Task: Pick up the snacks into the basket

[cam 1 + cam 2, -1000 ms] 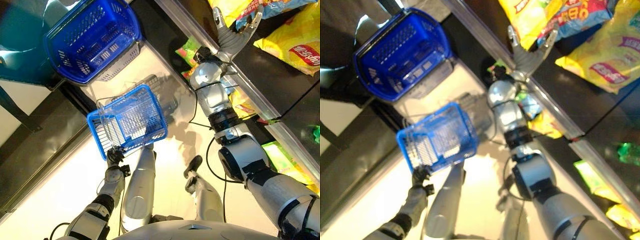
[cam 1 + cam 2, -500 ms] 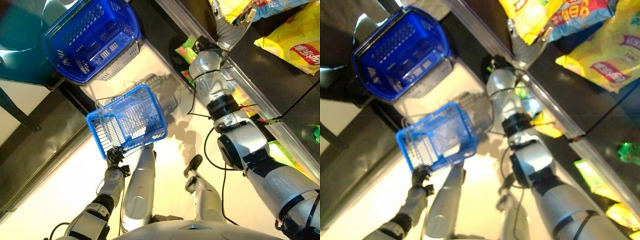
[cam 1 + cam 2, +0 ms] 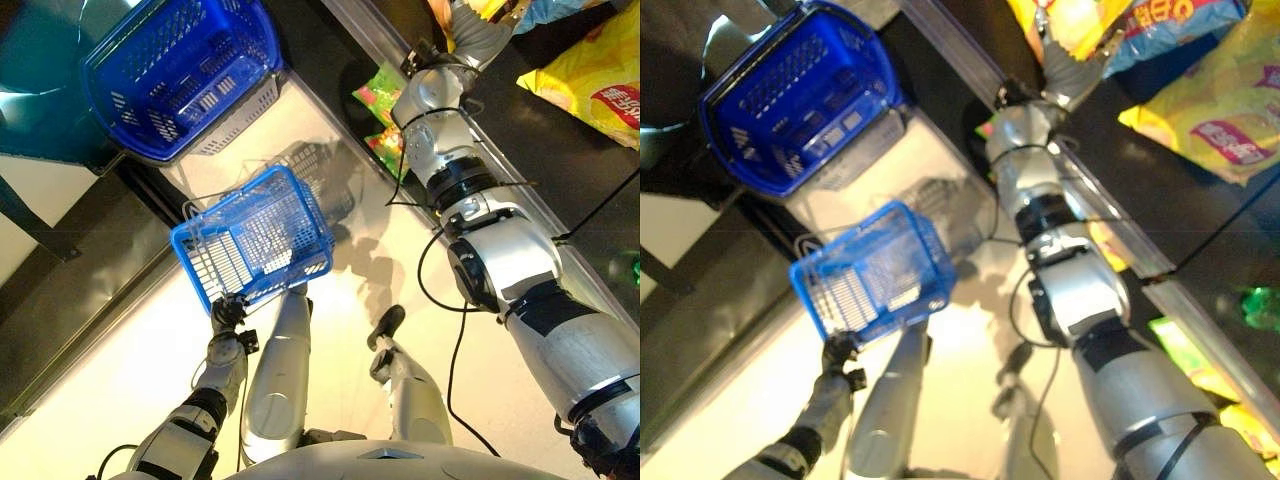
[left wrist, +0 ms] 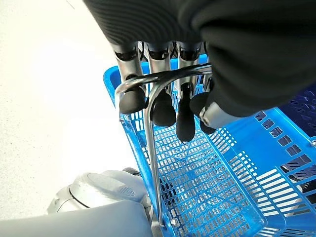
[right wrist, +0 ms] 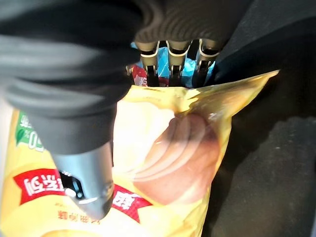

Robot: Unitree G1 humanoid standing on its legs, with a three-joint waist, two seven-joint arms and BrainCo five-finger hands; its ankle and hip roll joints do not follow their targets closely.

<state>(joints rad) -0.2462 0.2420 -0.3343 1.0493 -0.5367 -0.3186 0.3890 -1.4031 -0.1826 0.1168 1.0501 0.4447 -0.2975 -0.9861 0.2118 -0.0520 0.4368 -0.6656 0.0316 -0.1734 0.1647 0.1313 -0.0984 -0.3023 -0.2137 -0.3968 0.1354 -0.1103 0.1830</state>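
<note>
We are at the grasp: our right robot hand [image 5: 94, 163] straddles the yellow snack bag [image 5: 168, 163] on the shelf [image 3: 560, 140], seemingly not yet clamped. The left robot hand [image 4: 163, 106] grips the basket [image 3: 255, 245] handle. Next, pinch and lift.
</note>
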